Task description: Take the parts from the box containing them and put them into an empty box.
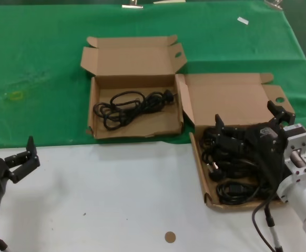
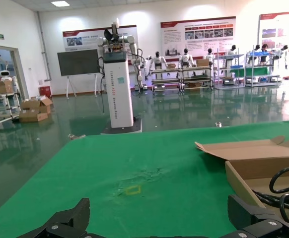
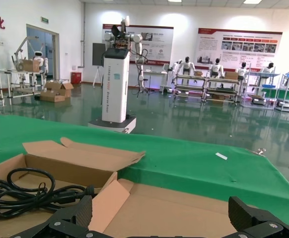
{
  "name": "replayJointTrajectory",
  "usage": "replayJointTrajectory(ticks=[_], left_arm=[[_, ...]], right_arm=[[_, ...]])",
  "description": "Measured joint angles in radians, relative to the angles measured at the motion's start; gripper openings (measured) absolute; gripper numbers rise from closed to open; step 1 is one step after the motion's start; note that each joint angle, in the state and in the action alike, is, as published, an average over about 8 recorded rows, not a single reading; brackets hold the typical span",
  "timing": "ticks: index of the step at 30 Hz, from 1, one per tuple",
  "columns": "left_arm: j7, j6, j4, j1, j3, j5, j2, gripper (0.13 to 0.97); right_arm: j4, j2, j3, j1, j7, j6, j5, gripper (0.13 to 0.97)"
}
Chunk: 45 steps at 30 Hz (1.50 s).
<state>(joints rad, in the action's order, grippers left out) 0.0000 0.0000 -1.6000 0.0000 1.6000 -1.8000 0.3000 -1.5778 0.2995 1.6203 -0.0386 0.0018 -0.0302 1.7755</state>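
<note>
Both sets of jaws stand spread apart with nothing between them. The right gripper (image 1: 247,122) hangs over the box containing them (image 1: 232,100), the brown cardboard mailer at the right side of the bench, its front part on the white surface and its opened lid lying back on the green cloth (image 1: 42,73). Under that gripper's black fingers sits a heap of black power cords (image 1: 232,173), filling the tray toward its front rim; whether the fingertips touch the cords cannot be told. The left gripper (image 1: 22,157) waits near the bench's front-left corner, above the white tabletop (image 1: 116,189), well apart from both boxes.

The left box (image 1: 134,71) lies on the green cloth toward the middle of the bench, its right wall just beside the left flap of the other box. Its lid stands open at the back, a round hole showing in the right lid flap. One coiled black cable (image 1: 129,107) already lies inside it. A small round brown disc (image 1: 170,237) rests on the white surface near the front edge
</note>
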Motion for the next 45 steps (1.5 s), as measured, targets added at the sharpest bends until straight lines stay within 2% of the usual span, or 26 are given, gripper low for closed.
replayJointTrajectory(ticks=[45], left_arm=[[0.000, 0.000, 0.000, 0.000, 0.000, 0.000, 0.000, 0.966]], right_arm=[[0.000, 0.000, 0.000, 0.000, 0.000, 0.000, 0.000, 0.966]])
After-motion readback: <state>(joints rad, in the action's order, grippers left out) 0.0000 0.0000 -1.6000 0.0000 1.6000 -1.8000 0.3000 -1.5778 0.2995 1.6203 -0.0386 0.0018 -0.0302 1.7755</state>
